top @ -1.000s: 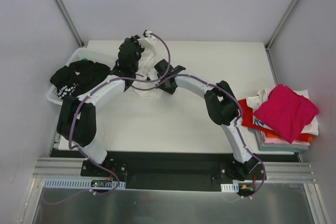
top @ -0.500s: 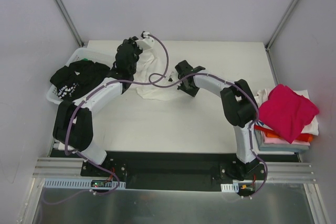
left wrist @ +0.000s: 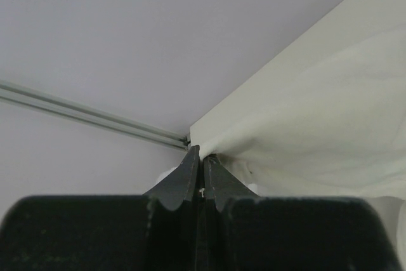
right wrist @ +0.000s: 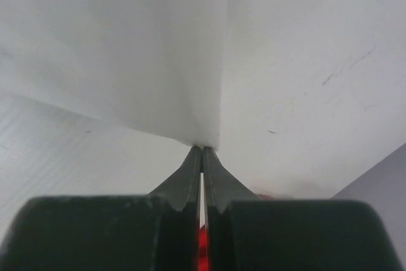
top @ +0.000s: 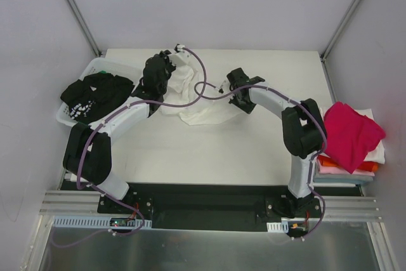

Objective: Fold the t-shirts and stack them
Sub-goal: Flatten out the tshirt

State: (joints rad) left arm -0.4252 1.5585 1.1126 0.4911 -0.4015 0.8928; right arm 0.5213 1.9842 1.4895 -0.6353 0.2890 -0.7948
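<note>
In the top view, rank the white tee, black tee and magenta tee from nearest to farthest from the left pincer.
1. White tee: table centre, pinched in the left pincer itself.
2. Black tee: just to its left, draped on the basket.
3. Magenta tee: far right edge.

Right end effector [right wrist: 202, 150] pinching white t-shirt [right wrist: 127, 49] edge.

Readable text, labels, brands, numbers: none that I can make out in any view.

Entry 1: black t-shirt [top: 96, 90], left of the top frame. It carries white print [top: 78, 110], too small for me to resolve into letters.

Entry 2: white t-shirt [top: 198, 105], centre of the top frame. The parts I see are plain.
</note>
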